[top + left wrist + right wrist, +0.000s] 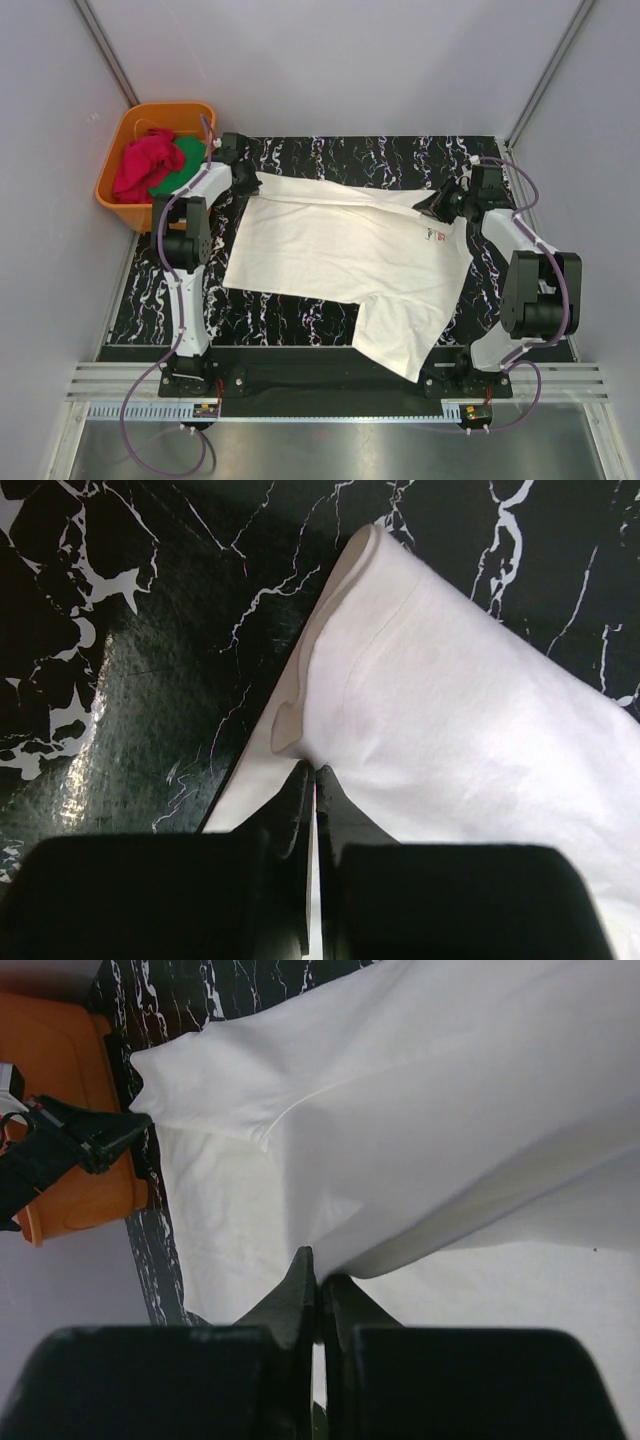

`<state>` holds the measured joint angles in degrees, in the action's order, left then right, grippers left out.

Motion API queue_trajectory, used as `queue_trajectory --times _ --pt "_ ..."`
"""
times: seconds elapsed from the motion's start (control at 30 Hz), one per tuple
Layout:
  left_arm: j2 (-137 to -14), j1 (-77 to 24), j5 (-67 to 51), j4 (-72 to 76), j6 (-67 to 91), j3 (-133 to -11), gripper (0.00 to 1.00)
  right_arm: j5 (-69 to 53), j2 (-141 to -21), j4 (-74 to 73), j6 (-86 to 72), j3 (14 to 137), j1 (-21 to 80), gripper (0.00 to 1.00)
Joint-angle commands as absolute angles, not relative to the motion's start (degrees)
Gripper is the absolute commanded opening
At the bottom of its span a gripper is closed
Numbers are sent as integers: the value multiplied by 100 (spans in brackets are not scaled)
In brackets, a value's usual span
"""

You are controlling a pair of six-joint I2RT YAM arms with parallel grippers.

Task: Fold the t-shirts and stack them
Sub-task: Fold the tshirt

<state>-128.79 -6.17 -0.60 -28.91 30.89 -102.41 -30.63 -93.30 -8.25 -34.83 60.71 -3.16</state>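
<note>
The cream-white t-shirt [340, 255] lies spread on the black marbled table, its small red-and-black print [437, 236] near the right. My left gripper [243, 180] is shut on the shirt's far left corner, and the left wrist view shows the cloth [470, 720] pinched at my fingertips [314, 772]. My right gripper [432, 205] is shut on the shirt's far right edge, and the right wrist view shows a fold of cloth [420, 1130] held between the fingers [318, 1278]. A red garment [143, 165] lies crumpled in the orange tub; no script shows on it.
The orange tub [119, 190] stands at the far left of the table, with a green cloth [182, 160] beside the red one. It also shows in the right wrist view [60, 1070]. Grey walls close in on the left, back and right.
</note>
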Motion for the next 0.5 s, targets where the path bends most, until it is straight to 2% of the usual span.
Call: queue_trajectory --times 0.0,0.47 --pt "-12305 -624 105 -2795 2936 -10195 0 -2980 -8948 -1204 -3551 5863 -150 0" --pt "-12243 -624 237 -3006 2918 -9994 0 -2514 -8569 -1634 -3437 5484 -35 0"
